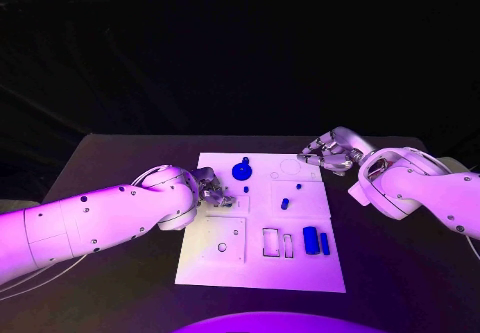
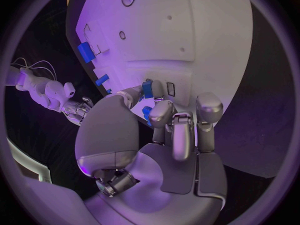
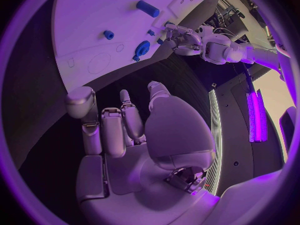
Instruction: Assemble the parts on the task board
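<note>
head view, and here's the task board (image 1: 215, 267) in the middle of the black table (image 1: 110, 156), both arms in over it. the left hand (image 1: 212, 191) is down at the board's left edge, and the left wrist view shows a small blue part (image 2: 147, 89) pinched at its fingertips (image 2: 164, 107), with another bit of blue just beneath that may be the same piece. i can't tell. so that hand is closed on a part, low over the board.

over to the right hand (image 1: 328, 154), sitting at the board's far right corner. the right wrist view has its fingers (image 3: 112, 130) loosely curled and apart with nothing in them, hovering beyond the board's edge.

loose pieces waiting on the board: a round blue part (image 1: 242, 169) near the far edge, a small blue peg (image 1: 285, 203) mid-board, and a blue cylinder (image 1: 311, 240) with a thin blue bar (image 1: 324, 242) just beside it on the near right.

now the risk, as i judge it: that pinch is a slim one on a tiny piece. if the part goes into its recess tilted, it could jam or twist out of the fingertips. the hand's own bulk hides the slot from above, so alignment is partly blind. and a hard press could shove the board.
</note>
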### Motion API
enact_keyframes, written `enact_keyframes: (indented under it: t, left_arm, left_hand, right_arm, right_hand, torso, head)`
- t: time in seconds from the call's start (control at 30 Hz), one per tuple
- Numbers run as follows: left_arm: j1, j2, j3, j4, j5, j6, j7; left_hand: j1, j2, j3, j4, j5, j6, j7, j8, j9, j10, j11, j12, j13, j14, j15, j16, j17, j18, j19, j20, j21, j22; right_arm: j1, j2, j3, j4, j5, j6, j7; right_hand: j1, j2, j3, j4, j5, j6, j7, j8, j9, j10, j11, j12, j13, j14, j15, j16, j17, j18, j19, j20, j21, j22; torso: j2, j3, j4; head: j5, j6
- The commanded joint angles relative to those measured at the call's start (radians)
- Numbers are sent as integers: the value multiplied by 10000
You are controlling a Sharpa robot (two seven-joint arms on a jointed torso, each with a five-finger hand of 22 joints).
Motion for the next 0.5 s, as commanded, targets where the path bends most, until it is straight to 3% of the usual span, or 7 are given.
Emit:
enact_keyframes:
  t: [0.03,0.3,0.5]
  left_arm:
    - [-85,12,-69,-18,40,195,-219]
    - [-85,21,-67,-16,39,173,-192]
    - [-85,21,-65,-2,39,136,-150]
  left_hand:
    - [-104,8,-70,-7,58,76,19,-55,-166,62,18,58,9,1049,-66,46,2621,-77,93,-1,47,5]
    - [-208,54,-206,-3,59,103,19,-83,-186,73,18,74,42,1052,-66,52,2634,-80,104,-1,55,23]
    - [-451,179,-829,-2,69,191,11,-147,-235,100,14,91,99,1052,-66,52,2634,-87,127,-1,70,60]
  right_arm:
    - [-6,9,0,0,-52,8,76]
    - [-6,8,0,-7,-52,12,74]
    - [-6,4,0,6,-52,17,73]
  right_hand:
    - [-12,69,-52,-14,36,31,-27,59,9,28,-54,26,214,440,-73,-57,12,202,64,-33,-31,-6]
    - [-14,69,-56,-13,39,31,-27,59,9,29,-54,27,216,440,-73,-59,11,201,66,-33,-31,-5]
    - [-15,68,-61,-14,45,30,-27,60,10,30,-54,29,216,441,-73,-56,16,201,68,-33,-32,-4]
  torso:
    - [4,6,-1]
    - [1,7,-2]
    - [8,6,-3]
  head:
    - [-5,3]
    - [-14,-14]
    - [-17,-14]
